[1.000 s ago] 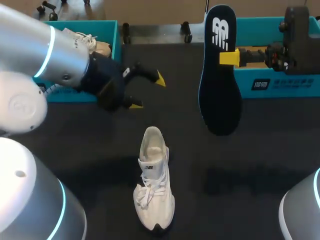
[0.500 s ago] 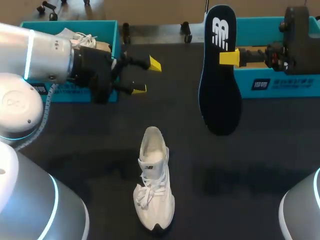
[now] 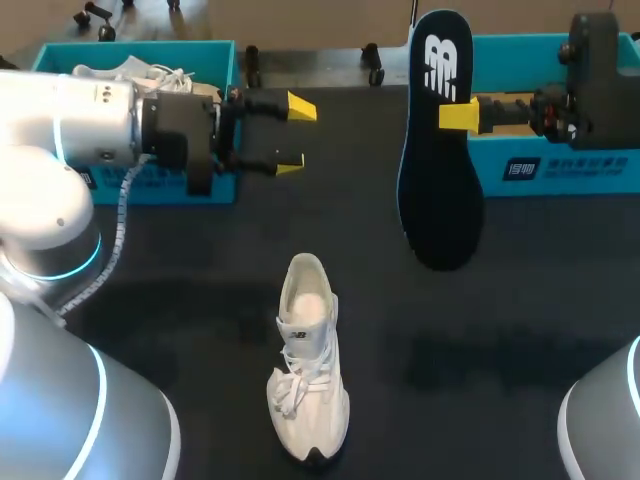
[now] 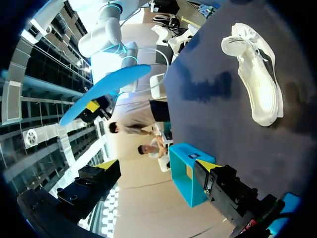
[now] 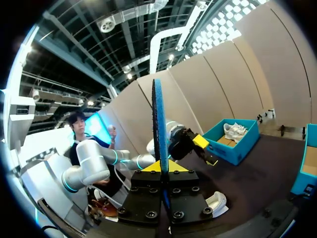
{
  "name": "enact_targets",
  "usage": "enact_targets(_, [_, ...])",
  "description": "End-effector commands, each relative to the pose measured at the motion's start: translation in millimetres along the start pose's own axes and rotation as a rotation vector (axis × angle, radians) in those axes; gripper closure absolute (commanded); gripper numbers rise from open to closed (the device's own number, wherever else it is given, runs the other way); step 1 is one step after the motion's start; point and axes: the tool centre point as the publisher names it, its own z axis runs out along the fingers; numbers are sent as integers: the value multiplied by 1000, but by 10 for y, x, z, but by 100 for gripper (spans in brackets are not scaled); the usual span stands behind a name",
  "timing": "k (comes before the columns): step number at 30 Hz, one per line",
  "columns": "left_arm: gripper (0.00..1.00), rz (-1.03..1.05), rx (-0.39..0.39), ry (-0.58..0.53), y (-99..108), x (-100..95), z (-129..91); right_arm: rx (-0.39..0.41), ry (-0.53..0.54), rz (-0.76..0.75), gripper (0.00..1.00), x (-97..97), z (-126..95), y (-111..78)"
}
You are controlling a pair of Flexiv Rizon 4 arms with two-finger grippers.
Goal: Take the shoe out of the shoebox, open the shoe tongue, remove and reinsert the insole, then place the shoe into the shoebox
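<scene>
Right gripper [image 3: 455, 115] clamps the insole [image 3: 437, 190] by one edge; left gripper [image 3: 296, 136] gapes empty. Insole may twist loose, missing the shoe [image 3: 308, 360].

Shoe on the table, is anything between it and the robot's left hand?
No. In the head view, only bare black table lies between the white shoe and the left hand.

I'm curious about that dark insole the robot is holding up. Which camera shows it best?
The head view: the insole faces the camera whole, pinched by the right end effector. The right wrist view shows only its thin edge; the left wrist view, its blue underside from afar.
</scene>
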Motion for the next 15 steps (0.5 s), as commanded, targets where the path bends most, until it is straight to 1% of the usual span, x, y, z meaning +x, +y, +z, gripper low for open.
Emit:
enact_targets(1, [0, 20, 17, -31, 10, 58, -5, 5, 7, 7, 100, -20, 49, 11])
enact_targets(4, [0, 47, 35, -40, -15, 13, -28, 60, 37, 55, 100, -153, 231, 36])
enact_targets(5, [0, 54, 26, -34, -20, 2, -32, 65, 50, 65, 100, -195, 285, 37])
enact_targets(7, [0, 63, 32, -41, -25, -29, -53, 86, 60, 88, 100, -290, 377, 30])
enact_targets(10, [0, 73, 35, -44, -23, -61, -80, 80, 76, 127, 100, -424, 482, 1])
enact_targets(13, [0, 64, 26, -51, -6, -84, -89, 87, 46, 182, 100, -544, 540, -83])
enact_targets(15, [0, 45, 24, -55, 32, -81, -88, 87, 46, 182, 100, -544, 540, -83])
